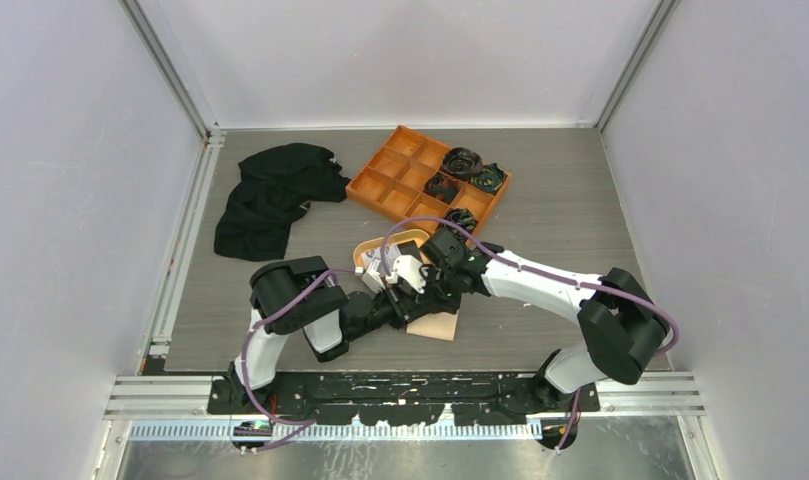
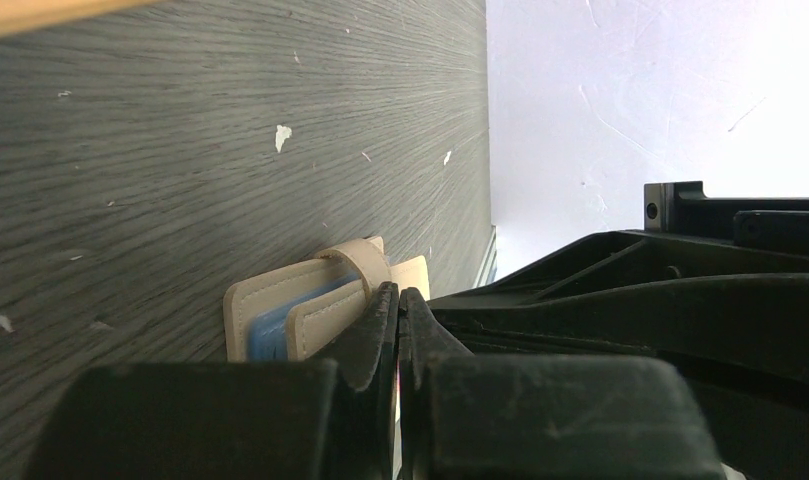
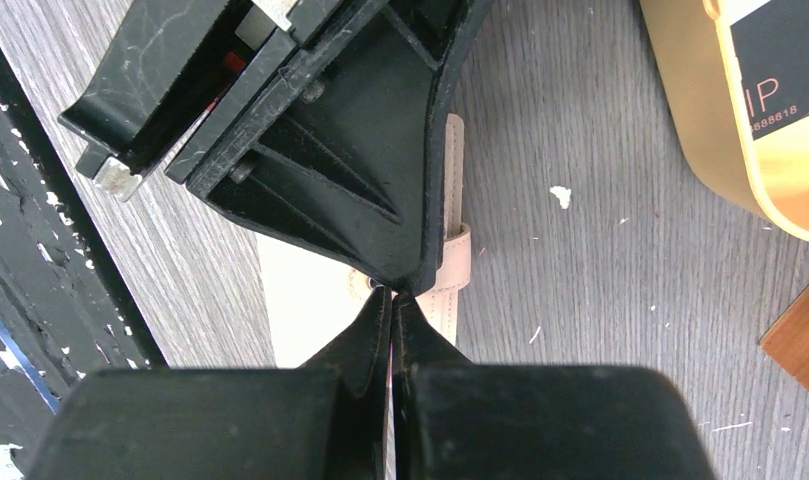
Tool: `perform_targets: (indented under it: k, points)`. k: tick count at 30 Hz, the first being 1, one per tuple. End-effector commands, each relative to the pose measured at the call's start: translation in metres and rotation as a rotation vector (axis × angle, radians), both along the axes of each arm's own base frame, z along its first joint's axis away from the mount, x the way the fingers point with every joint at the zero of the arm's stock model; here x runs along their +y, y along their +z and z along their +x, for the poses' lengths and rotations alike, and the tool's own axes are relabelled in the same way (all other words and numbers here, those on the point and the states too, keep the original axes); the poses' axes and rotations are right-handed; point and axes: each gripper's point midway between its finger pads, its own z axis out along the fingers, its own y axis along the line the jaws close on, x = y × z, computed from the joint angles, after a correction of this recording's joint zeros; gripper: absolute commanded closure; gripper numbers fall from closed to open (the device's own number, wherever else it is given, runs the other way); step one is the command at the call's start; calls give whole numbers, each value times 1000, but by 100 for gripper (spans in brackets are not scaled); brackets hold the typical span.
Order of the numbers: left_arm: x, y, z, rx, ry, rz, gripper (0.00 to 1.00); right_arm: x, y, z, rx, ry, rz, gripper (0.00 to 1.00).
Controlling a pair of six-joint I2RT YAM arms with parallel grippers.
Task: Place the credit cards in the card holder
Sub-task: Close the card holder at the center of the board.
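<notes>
Credit cards, partly home and partly not! On the grey surface (image 1: 560,220), all the action crowds into one spot near the front edge. Just behind it sits the oval orange dish (image 3: 685,100), and printed cards (image 3: 780,60) lie in it, not yet loaded, so there's work left. Down to the card holder (image 2: 275,292): it lies on the surface near the dish with a light blue card (image 2: 270,338) tucked in a slot, one in by my reckoning. Left pincer (image 2: 398,305) is pressed together at the holder's edge. Right pincer (image 3: 392,300) is together too, meeting it by the snap tab (image 3: 452,260). Whether either nips leather, I cannot tell.
</notes>
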Motion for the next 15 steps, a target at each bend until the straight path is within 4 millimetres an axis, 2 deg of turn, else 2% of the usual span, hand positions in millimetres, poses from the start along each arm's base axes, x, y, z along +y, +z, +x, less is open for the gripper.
perform_targets:
  k: [1,7,13,15]
  points:
    - [8,-34,-16,23,-51,126,100,18,-3,-11,39,81,49,99]
    - [8,-33,-16,19,-52,126,100,14,3,-17,61,143,36,99]
    - [8,-35,-16,21,-54,129,100,11,21,-3,22,93,92,99]
    - [7,-35,-17,21,-56,129,100,11,21,3,-9,59,103,99]
